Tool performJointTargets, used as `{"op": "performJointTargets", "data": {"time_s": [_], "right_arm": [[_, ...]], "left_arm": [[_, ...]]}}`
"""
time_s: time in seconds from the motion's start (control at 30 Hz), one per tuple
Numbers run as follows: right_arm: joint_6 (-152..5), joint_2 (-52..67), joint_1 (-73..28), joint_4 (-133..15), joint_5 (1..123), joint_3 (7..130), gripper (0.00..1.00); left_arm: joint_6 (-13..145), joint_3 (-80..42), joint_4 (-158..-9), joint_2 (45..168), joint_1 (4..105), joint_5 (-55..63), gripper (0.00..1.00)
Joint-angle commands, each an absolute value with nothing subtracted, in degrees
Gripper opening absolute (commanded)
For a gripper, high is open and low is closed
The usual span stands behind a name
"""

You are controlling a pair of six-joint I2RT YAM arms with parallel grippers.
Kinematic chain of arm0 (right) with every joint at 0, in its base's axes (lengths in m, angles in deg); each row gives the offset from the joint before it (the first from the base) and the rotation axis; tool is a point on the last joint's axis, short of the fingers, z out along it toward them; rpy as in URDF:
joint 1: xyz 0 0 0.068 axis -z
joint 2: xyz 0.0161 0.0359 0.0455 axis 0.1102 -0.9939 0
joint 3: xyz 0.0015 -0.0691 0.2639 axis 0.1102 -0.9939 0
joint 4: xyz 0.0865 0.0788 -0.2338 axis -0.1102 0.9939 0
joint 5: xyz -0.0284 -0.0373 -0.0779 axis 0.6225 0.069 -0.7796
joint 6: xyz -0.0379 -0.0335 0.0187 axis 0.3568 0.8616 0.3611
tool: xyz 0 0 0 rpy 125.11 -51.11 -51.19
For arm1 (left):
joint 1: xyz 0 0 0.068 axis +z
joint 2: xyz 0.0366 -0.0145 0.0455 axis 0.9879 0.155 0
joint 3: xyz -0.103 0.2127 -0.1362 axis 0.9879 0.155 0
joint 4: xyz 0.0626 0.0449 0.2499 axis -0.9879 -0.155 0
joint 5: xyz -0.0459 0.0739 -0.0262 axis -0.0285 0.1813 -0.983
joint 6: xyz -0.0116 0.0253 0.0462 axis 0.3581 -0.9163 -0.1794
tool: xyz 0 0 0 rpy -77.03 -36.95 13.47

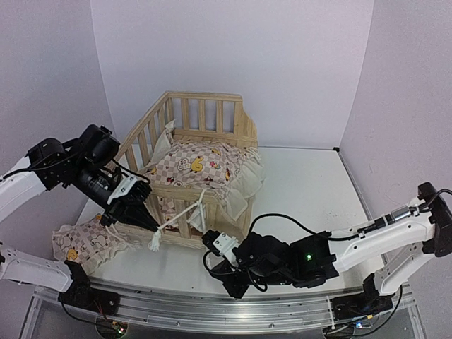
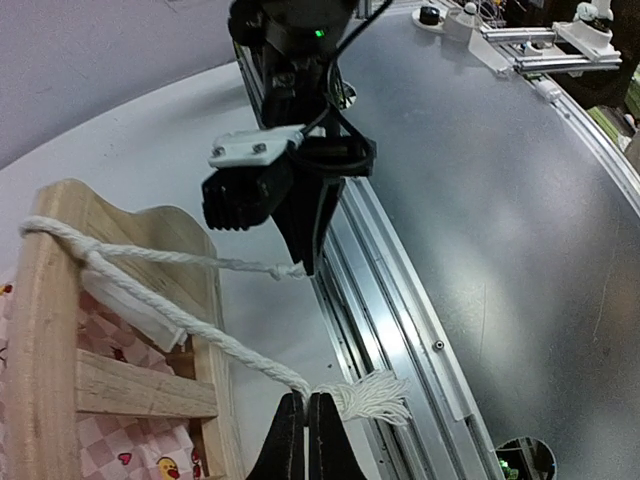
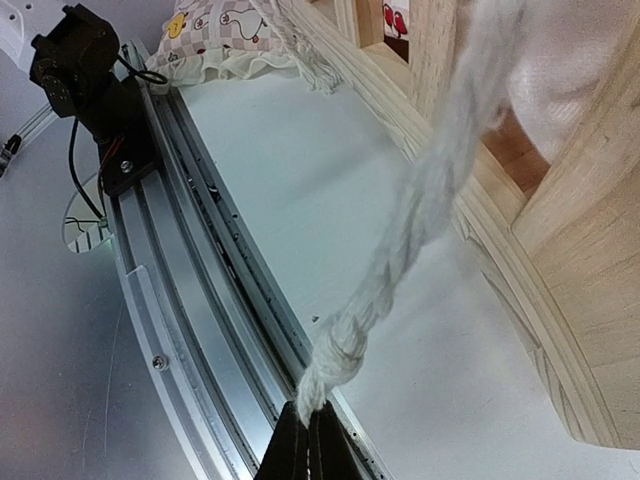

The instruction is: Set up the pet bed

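**A:** Any labels?
**B:** Nothing you can read at this res. Only prints: yellow ducks and cherries on pink-white checks, on the cushion [image 1: 201,166]. A green light [image 1: 308,257] is lit on your R arm.

**A:** Grippers, nearest first?
**B:** Your R gripper [image 3: 310,432] is closed right down, pinching the end of a string [image 3: 420,200] just above the alu track [image 3: 215,300] at the table's near edge. Your L gripper [image 2: 308,425] is clamped tight too, on the other strand, right by its frayed tassel [image 2: 375,395].

**A:** Where do the strands run?
**B:** Both go up to the frame's front post [image 2: 45,350] and wrap round its top.

**A:** Arm poses?
**B:** Your R arm lies low along the near edge, reaching from the right base to the left, w/ the wrist at the frame's front. Your L arm comes in from the left, elbow raised, wrist tipped down toward the frame's front. The two sets of tips are near each other but apart.

**A:** And the bed?
**B:** The frame [image 1: 205,106] stands on the table [image 1: 311,191], left of centre. The cushion is inside it, w/ its ruffle hanging over the right side. A 2nd checked pad [image 1: 85,240] lies on the table left of the frame, below your L arm.
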State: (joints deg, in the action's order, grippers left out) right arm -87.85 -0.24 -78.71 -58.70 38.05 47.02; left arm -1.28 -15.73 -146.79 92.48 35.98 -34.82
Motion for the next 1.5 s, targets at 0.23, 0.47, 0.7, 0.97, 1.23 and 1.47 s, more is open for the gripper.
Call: {"op": "performJointTargets", "data": {"time_s": [0.23,0.47,0.7,0.97,1.23,1.47], "right_arm": [[-83.90,9.94,-77.86,-46.80,40.51,52.58,0.63],[-85.53,13.88,-61.36,-32.82,53.00,67.84,0.87],[-76.34,-2.28,-36.36,-22.79,66.35,88.82,0.94],[-71.56,-23.95,-17.30,-33.49,78.16,105.93,0.91],[-66.22,-42.18,-14.00,-57.68,84.38,113.15,0.89],[-70.43,-58.63,-12.67,-73.13,82.65,124.78,0.89]], "left_arm": [[-11.98,-16.02,-151.38,90.40,29.57,-26.41,0.57],[4.06,-25.29,-140.81,92.08,31.04,-26.10,0.60],[22.22,-34.17,-129.51,95.88,41.39,-20.07,0.71],[36.30,-34.39,-120.97,98.62,59.62,-4.96,0.77],[54.06,-31.75,-121.13,102.17,78.22,-11.14,0.78],[58.14,-27.38,-119.34,104.01,85.66,-16.24,0.77]]}}
